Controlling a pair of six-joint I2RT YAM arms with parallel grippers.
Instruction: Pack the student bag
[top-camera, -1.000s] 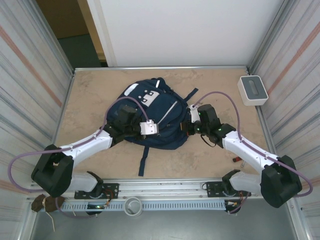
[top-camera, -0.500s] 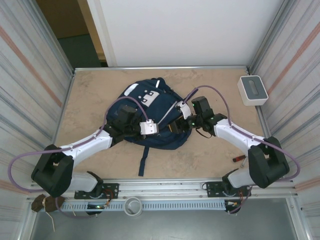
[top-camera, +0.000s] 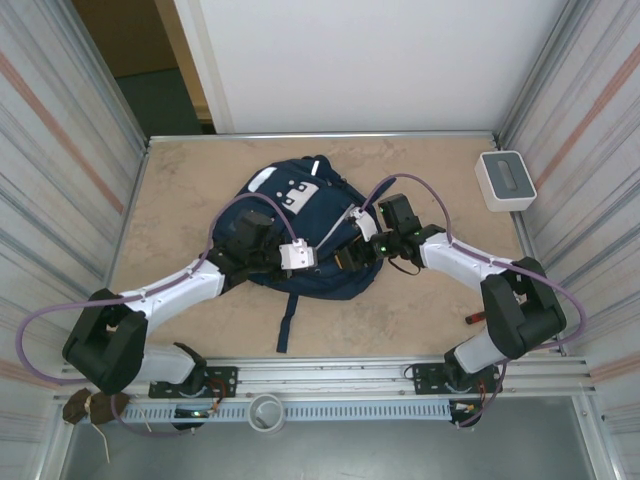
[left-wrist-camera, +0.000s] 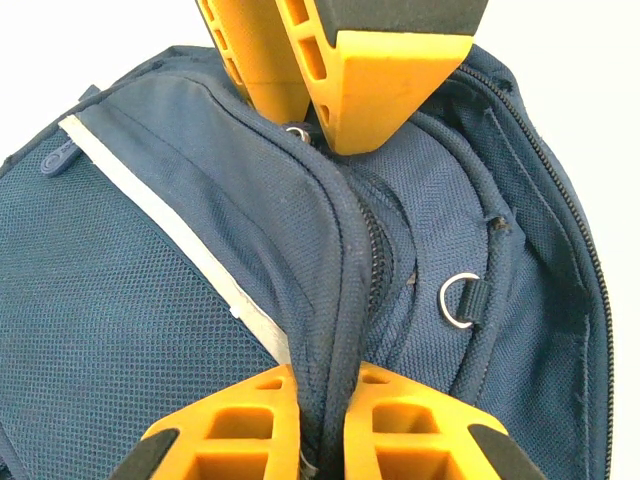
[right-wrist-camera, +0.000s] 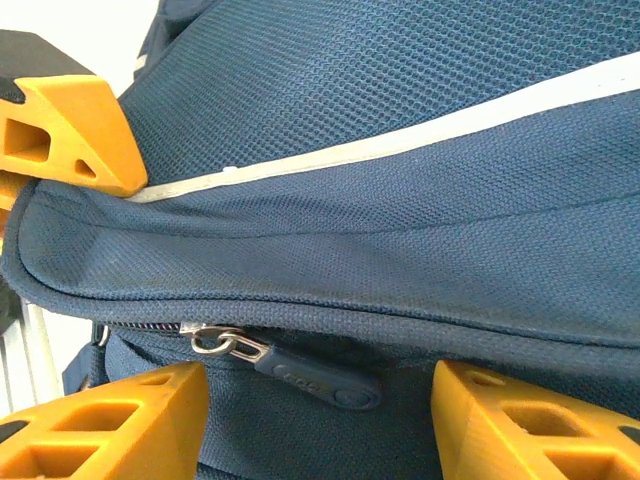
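left gripper (left-wrist-camera: 320, 425) pinches student bag (left-wrist-camera: 150, 300); right gripper (right-wrist-camera: 320, 425) (parted) straddles zipper pull (right-wrist-camera: 300, 372)

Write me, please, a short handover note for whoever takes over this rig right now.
Left gripper: shut on a fold of the large navy-blue fabric backpack, beside its zip.
Right gripper: open, fingers either side of the dark zip pull, not gripping it.
Backpack lies in the middle of the tan table; a white-grey box sits far right.
Zip still looks partly open; contents cannot be seen.
Left: probably pull the zip fully shut, then release.
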